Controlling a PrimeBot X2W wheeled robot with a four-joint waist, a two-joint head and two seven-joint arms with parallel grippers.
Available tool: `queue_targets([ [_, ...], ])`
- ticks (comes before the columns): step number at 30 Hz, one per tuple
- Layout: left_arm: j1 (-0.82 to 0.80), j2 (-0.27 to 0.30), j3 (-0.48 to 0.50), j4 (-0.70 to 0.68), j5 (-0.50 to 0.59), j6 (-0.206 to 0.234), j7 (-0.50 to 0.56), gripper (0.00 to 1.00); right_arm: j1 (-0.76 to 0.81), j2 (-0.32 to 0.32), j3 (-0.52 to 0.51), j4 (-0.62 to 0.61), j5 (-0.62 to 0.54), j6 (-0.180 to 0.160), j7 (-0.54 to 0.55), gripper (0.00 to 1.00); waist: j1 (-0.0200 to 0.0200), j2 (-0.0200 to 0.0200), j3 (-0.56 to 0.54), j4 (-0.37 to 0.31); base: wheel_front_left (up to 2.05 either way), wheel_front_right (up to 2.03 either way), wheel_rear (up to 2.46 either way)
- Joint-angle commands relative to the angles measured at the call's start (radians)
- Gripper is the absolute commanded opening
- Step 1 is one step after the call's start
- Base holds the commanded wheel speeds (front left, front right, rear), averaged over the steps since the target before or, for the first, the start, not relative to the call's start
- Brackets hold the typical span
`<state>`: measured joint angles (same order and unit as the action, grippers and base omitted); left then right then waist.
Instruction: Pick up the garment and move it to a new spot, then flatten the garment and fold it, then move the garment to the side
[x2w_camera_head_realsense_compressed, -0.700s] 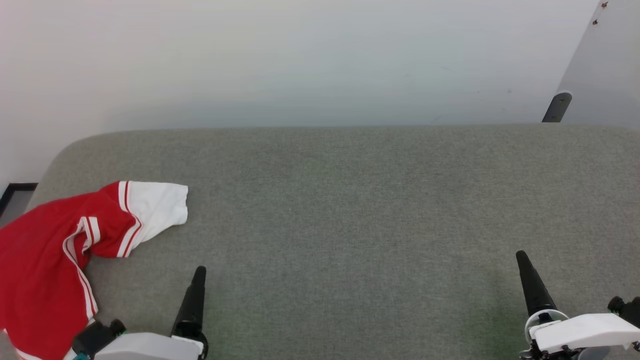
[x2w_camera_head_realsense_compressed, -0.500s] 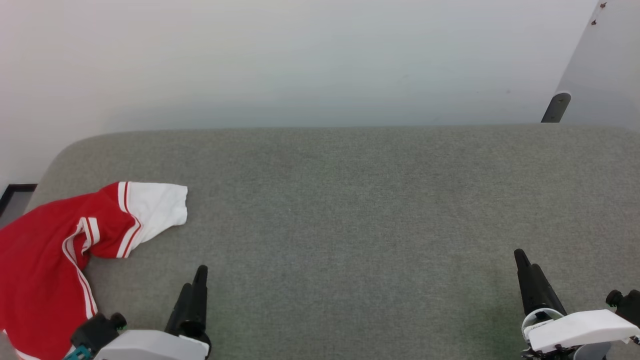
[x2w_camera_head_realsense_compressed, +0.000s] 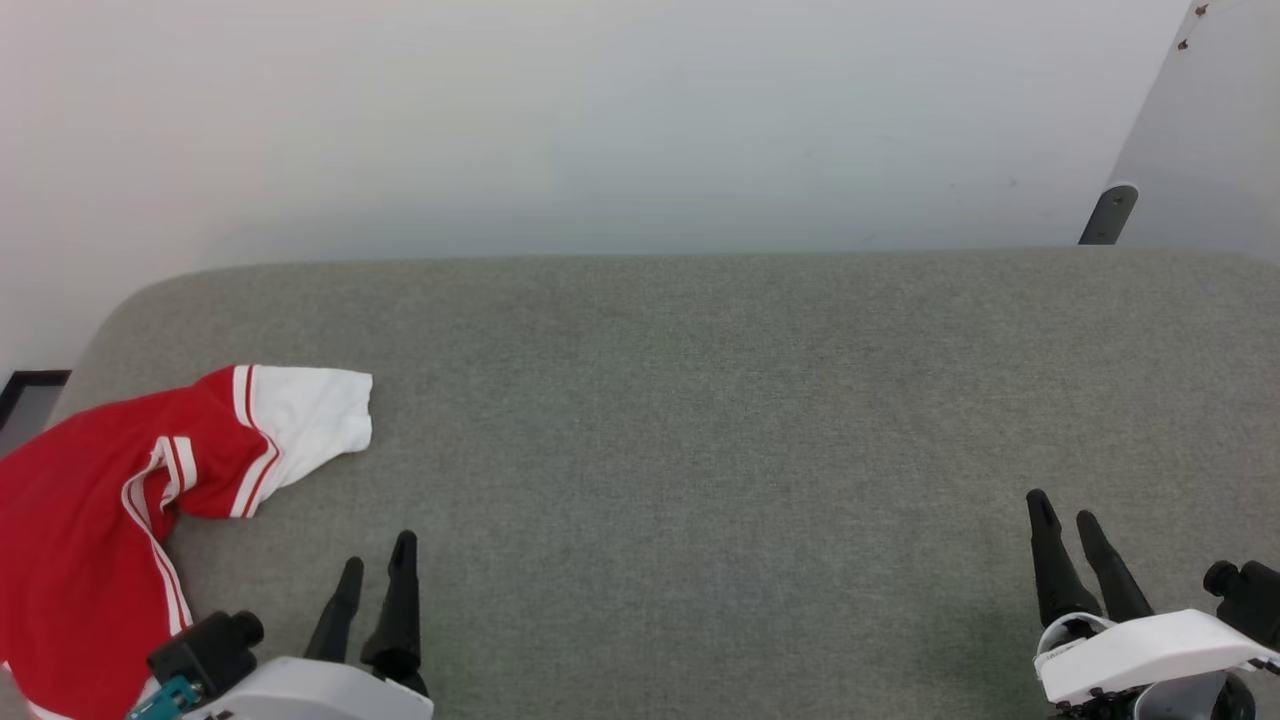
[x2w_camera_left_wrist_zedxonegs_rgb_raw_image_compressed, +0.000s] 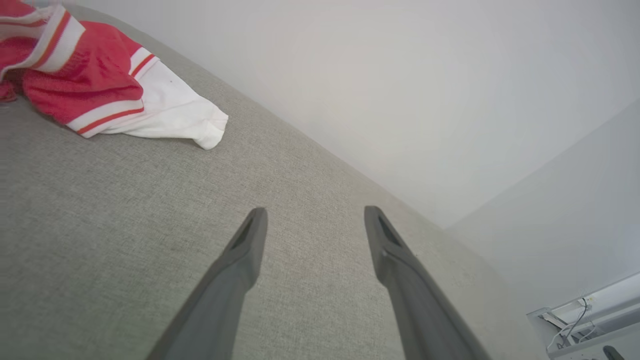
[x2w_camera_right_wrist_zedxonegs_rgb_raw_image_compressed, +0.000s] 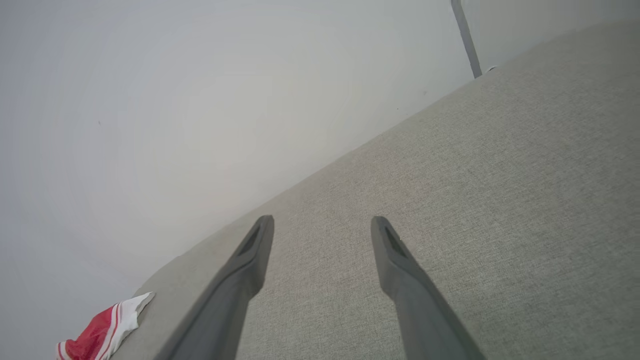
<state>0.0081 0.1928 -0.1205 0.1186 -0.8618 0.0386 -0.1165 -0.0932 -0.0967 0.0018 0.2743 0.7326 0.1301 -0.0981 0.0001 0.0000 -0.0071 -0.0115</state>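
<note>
Head view: the left gripper (x2w_camera_head_realsense_compressed: 377, 553) has its fingers parted and holds nothing, its tips above the grey cushion (x2w_camera_head_realsense_compressed: 700, 400). The right gripper (x2w_camera_head_realsense_compressed: 1061, 508) is likewise spread and empty. The shirt (x2w_camera_head_realsense_compressed: 80, 520) lies crumpled just left of the left gripper, its white sleeve ahead of the fingertips, well apart from the right gripper. The left wrist view shows the shirt's striped bands up close and adds cables (x2w_camera_left_wrist_zedxonegs_rgb_raw_image_compressed: 575, 320) past the cushion; the right wrist view has the shirt small and far off.

left tool (x2w_camera_head_realsense_compressed: 378, 550), right tool (x2w_camera_head_realsense_compressed: 1060, 506): both agape
</note>
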Motion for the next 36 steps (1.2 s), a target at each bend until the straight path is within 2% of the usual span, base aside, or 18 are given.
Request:
queue_targets([
  [1, 0.003, 0.008, -0.003, -0.015, 0.039, 0.007, -0.012, 1.0, -0.022, -0.003, -0.007, -0.016, -0.045, 0.001, -0.012, 1.0, 0.0, 0.0, 0.0, 0.0, 0.0, 0.0, 0.0],
  [23, 0.03, 0.033, -0.003, -0.057, 0.291, 0.011, -0.066, 1.0, -0.017, 0.004, -0.021, -0.047, -0.277, 0.001, -0.048, 1.0, 0.0, 0.0, -0.006, 0.002, 0.0, 0.0, 0.0],
  [36, 0.047, 0.035, 0.002, -0.076, 0.421, -0.016, -0.096, 1.0, -0.007, -0.011, -0.021, -0.059, -0.382, 0.001, -0.064, 1.0, 0.0, 0.0, -0.018, 0.0, 0.0, 0.0, 0.0],
])
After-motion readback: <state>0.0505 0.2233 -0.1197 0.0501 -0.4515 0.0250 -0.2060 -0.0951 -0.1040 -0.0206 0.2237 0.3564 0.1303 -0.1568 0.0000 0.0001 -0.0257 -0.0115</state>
